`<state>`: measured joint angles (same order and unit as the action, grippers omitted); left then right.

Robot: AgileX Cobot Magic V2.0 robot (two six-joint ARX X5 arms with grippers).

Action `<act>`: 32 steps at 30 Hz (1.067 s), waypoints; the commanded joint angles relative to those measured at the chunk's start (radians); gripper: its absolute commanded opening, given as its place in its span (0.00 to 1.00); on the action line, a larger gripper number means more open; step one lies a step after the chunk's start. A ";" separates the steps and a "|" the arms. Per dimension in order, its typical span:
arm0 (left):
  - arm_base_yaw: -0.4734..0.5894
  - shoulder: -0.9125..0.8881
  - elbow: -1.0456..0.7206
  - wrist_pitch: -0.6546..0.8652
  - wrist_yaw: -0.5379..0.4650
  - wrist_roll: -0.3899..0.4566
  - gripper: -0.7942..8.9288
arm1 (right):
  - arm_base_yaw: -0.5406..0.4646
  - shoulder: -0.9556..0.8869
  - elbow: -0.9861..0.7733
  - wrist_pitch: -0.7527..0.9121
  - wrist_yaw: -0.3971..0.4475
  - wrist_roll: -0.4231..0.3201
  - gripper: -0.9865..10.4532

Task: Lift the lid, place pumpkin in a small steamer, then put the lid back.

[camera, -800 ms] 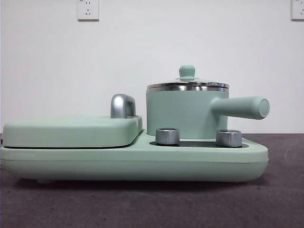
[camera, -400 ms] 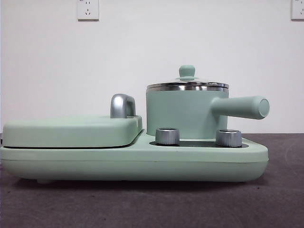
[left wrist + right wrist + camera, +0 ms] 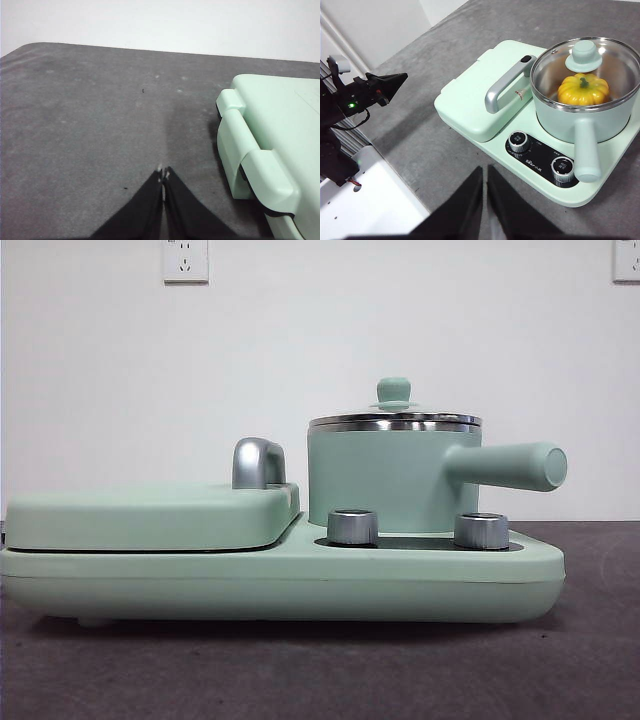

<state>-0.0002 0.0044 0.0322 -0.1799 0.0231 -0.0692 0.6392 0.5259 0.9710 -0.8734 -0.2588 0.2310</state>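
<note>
Surface: dark grey table (image 3: 320, 680), white wall (image 3: 320, 340) behind with 2 outlets high up, the left one (image 3: 186, 260) in full view.
Appliance base: wide mint-green unit (image 3: 280, 585) resting on the table, with 2 silver knobs (image 3: 353, 527) (image 3: 481, 531) on a black panel at its near right.
Griddle cover: broad flat mint-green cover (image 3: 150, 515) closed over the left half of the base, chrome handle (image 3: 258, 462) along its right edge, just beside the pot.
Small steamer: mint-green pot (image 3: 385, 480) standing upright on the right half of the base, behind the knobs; chrome rim; thick straight side handle (image 3: 510, 465) reaching toward the near right, just right of the right knob in the right wrist view.
Lid: clear glass disc (image 3: 600, 67) with chrome rim seated level on the small steamer, mint-green knob (image 3: 394, 392) upright at its centre.
Pumpkin: yellow-orange ribbed pumpkin (image 3: 583, 89) with green stem, inside the small steamer under the lid, seen through the glass in the right wrist view; hidden by the pot wall in the front view.
Left gripper: left gripper (image 3: 163, 174) hangs over bare table to the left of the base, well apart from the pot; jaws pressed together, nothing between them.
Right gripper: right gripper (image 3: 484, 172) hangs on the near side of the base, apart from it; jaws together with only a thin slit, holding nothing.
Front view: neither arm visible.
</note>
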 commanded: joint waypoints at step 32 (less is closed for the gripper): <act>0.001 -0.001 -0.019 -0.007 -0.006 0.013 0.09 | -0.715 -0.499 -0.952 0.757 0.183 -0.087 0.10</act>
<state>-0.0002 0.0044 0.0322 -0.1802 0.0231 -0.0669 -0.0742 0.0315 0.0269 -0.1169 -0.0780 0.1535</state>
